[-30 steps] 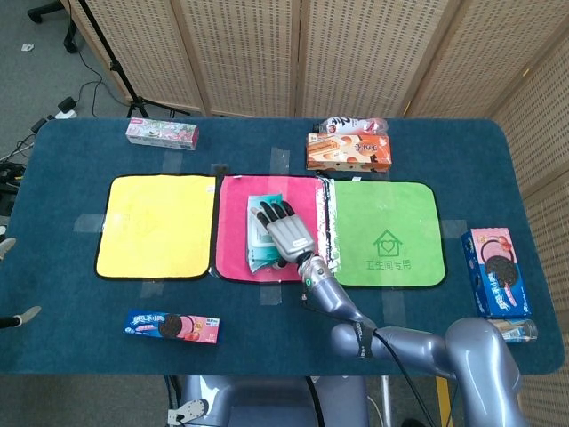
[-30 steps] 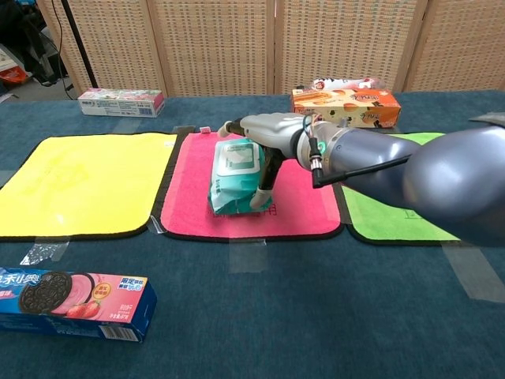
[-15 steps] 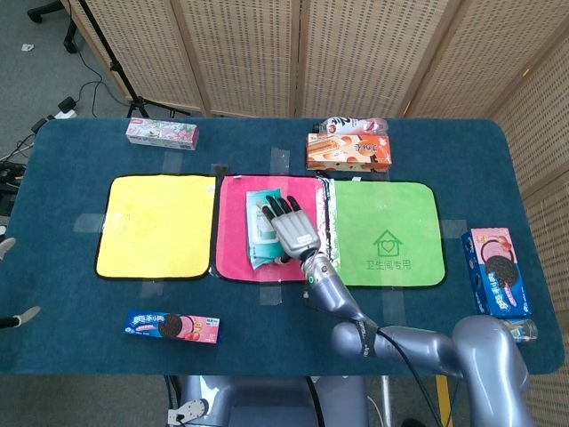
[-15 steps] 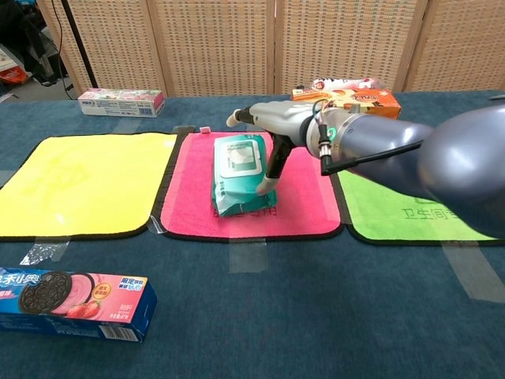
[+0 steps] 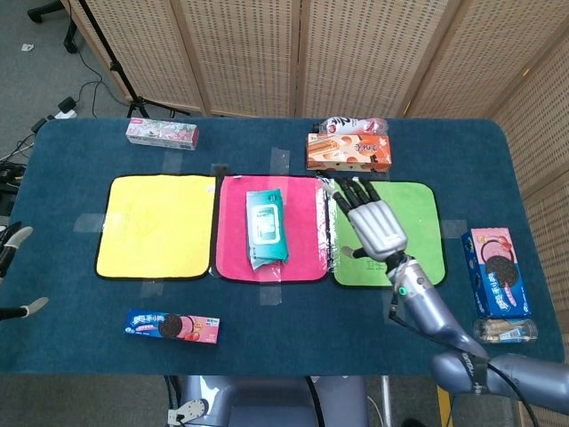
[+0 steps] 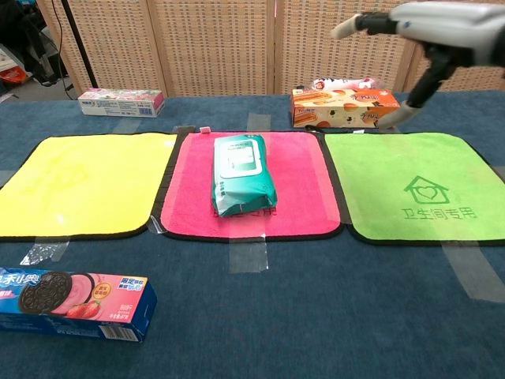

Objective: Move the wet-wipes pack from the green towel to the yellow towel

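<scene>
One pack in play, teal with a white lid panel, lying lengthwise on the pink towel, the middle one; so it sits between the green towel and the yellow towel, touching neither as far as I can tell; halfway along the route by my read, not delivered; right hand is raised over the green towel, fingers spread, holding nothing, well apart from the pack; left hand only shows as fingertips at the left frame edge in the head view, can't tell its pose; chest view shows the pack a bit puffy and soft, lower end wrinkled, near the pink towel's front edge; likely a hand-over point, since the yellow towel looks a long reach for the right arm; to do the next bit well, probably bring the left hand in from the yellow side, come down over the pack's long middle, grip across the narrow width, not on the lid flap; lift it off the cloth before moving so the towels don't drag or bunch at the taped seams; set it flat, fully inside the yellow towel; keep low past the cookie box at the front; the tissue box and snack box at the back are out of the path.
</scene>
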Action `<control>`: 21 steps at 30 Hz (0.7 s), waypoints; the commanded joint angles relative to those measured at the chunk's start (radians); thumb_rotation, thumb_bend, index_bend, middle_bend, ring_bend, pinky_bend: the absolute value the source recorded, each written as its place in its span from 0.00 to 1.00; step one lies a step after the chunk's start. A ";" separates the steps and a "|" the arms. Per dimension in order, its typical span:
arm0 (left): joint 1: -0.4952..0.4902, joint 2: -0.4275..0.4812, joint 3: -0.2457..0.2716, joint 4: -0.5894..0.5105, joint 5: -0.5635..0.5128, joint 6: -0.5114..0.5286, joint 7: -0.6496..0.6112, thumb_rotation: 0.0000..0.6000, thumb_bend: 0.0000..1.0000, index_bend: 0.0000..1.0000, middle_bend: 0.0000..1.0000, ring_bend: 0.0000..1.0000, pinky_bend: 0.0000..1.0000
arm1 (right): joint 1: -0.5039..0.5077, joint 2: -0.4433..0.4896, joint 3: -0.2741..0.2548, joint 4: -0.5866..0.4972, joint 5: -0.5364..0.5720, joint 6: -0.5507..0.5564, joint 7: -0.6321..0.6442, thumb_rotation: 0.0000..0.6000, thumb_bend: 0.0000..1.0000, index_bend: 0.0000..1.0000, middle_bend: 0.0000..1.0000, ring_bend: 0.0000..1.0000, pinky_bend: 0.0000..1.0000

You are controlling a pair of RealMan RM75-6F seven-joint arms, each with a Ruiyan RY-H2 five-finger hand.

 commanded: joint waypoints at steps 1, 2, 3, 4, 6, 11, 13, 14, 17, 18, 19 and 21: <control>-0.056 -0.001 -0.006 0.044 0.078 -0.024 0.009 1.00 0.00 0.00 0.00 0.00 0.00 | -0.180 0.106 -0.083 0.048 -0.194 0.177 0.260 1.00 0.00 0.00 0.00 0.00 0.00; -0.076 -0.002 -0.008 0.057 0.105 -0.031 0.006 1.00 0.00 0.00 0.00 0.00 0.00 | -0.210 0.114 -0.093 0.073 -0.214 0.209 0.309 1.00 0.00 0.00 0.00 0.00 0.00; -0.096 -0.004 -0.010 0.068 0.131 -0.037 0.002 1.00 0.00 0.00 0.00 0.00 0.00 | -0.239 0.117 -0.102 0.103 -0.232 0.244 0.348 1.00 0.00 0.00 0.00 0.00 0.00; -0.109 -0.006 -0.012 0.075 0.145 -0.041 0.003 1.00 0.00 0.00 0.00 0.00 0.00 | -0.258 0.116 -0.107 0.125 -0.242 0.268 0.370 1.00 0.00 0.00 0.00 0.00 0.00; -0.136 -0.011 -0.023 0.085 0.167 -0.046 0.024 1.00 0.00 0.00 0.00 0.00 0.00 | -0.299 0.110 -0.115 0.169 -0.256 0.324 0.406 1.00 0.00 0.00 0.00 0.00 0.00; -0.317 -0.105 -0.088 0.127 0.333 -0.061 0.092 1.00 0.00 0.00 0.00 0.00 0.00 | -0.481 0.055 -0.144 0.338 -0.303 0.562 0.598 1.00 0.00 0.00 0.00 0.00 0.00; -0.371 -0.145 -0.093 0.175 0.386 -0.053 0.055 1.00 0.00 0.00 0.00 0.00 0.00 | -0.510 0.031 -0.137 0.387 -0.305 0.600 0.620 1.00 0.00 0.00 0.00 0.00 0.00; -0.399 -0.161 -0.093 0.197 0.408 -0.059 0.042 1.00 0.00 0.00 0.00 0.00 0.00 | -0.522 0.021 -0.133 0.406 -0.304 0.614 0.631 1.00 0.00 0.00 0.00 0.00 0.00; -0.491 -0.209 -0.092 0.230 0.473 -0.103 0.045 1.00 0.00 0.00 0.00 0.00 0.00 | -0.554 0.003 -0.116 0.444 -0.293 0.644 0.684 1.00 0.00 0.00 0.00 0.00 0.00; -0.502 -0.216 -0.091 0.232 0.475 -0.111 0.049 1.00 0.00 0.00 0.00 0.00 0.00 | -0.557 0.000 -0.113 0.452 -0.294 0.645 0.693 1.00 0.00 0.00 0.00 0.00 0.00; -0.515 -0.223 -0.091 0.232 0.479 -0.121 0.057 1.00 0.00 0.00 0.00 0.00 0.00 | -0.560 -0.002 -0.110 0.459 -0.293 0.646 0.701 1.00 0.00 0.00 0.00 0.00 0.00; -0.547 -0.241 -0.092 0.223 0.486 -0.153 0.083 1.00 0.00 0.00 0.00 0.00 0.00 | -0.567 -0.007 -0.104 0.475 -0.290 0.644 0.720 1.00 0.00 0.00 0.00 0.00 0.00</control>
